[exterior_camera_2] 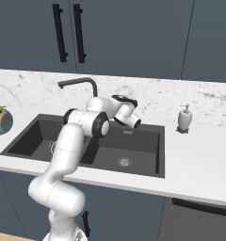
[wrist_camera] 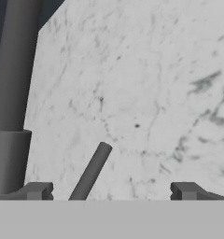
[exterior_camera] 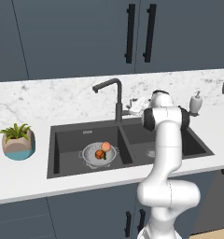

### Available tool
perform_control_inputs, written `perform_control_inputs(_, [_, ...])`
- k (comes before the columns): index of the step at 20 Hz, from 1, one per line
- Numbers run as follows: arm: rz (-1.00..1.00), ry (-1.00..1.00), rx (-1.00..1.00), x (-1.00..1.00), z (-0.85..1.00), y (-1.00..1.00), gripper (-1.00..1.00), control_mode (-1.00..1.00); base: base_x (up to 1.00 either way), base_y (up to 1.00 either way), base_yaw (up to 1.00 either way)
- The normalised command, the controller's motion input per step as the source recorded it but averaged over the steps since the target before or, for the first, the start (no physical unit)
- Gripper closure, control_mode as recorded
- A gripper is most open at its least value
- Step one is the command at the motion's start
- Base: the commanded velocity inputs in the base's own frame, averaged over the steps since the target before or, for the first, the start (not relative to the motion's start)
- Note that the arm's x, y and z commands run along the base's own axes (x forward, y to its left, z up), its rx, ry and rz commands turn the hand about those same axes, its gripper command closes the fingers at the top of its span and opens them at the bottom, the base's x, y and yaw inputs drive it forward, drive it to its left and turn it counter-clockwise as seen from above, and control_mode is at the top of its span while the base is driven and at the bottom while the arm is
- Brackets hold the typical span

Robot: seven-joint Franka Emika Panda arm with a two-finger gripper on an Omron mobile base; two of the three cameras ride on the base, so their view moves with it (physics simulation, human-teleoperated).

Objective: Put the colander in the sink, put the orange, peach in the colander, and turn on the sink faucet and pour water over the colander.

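Dark squared gooseneck faucet (exterior_camera: 115, 95) (slim lever (wrist_camera: 91, 172)) between wide-spread tool (wrist_camera: 111, 191) tips.

Orange (exterior_camera: 100, 154) and peach (exterior_camera: 106, 146) in colander (exterior_camera: 89, 155), left basin.

text: none legible | labels: none | brands: none | numbers: none | signs: none

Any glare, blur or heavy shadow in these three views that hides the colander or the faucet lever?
Left base view: flat even light, no glare; colander soft but legible in the sink. Right base view: equally even, arm covers the left basin. Hand view: close and coarse, lever sharp between the open gripper.
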Motion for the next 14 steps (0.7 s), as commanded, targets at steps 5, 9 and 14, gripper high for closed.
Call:
perform_control_inputs(5, [-0.08,0.0,0.0,0.14,0.01,0.05,-1.0,-1.0,0.0,0.0,0.0])
perform_control_inputs(9, [-0.06,0.0,0.0,0.11,0.01,0.08,-1.0,-1.0,0.0,0.0,0.0])
perform_control_inputs(14, [-0.05,0.0,0.0,0.11,0.06,0.02,-1.0,-1.0,0.0,0.0,0.0])
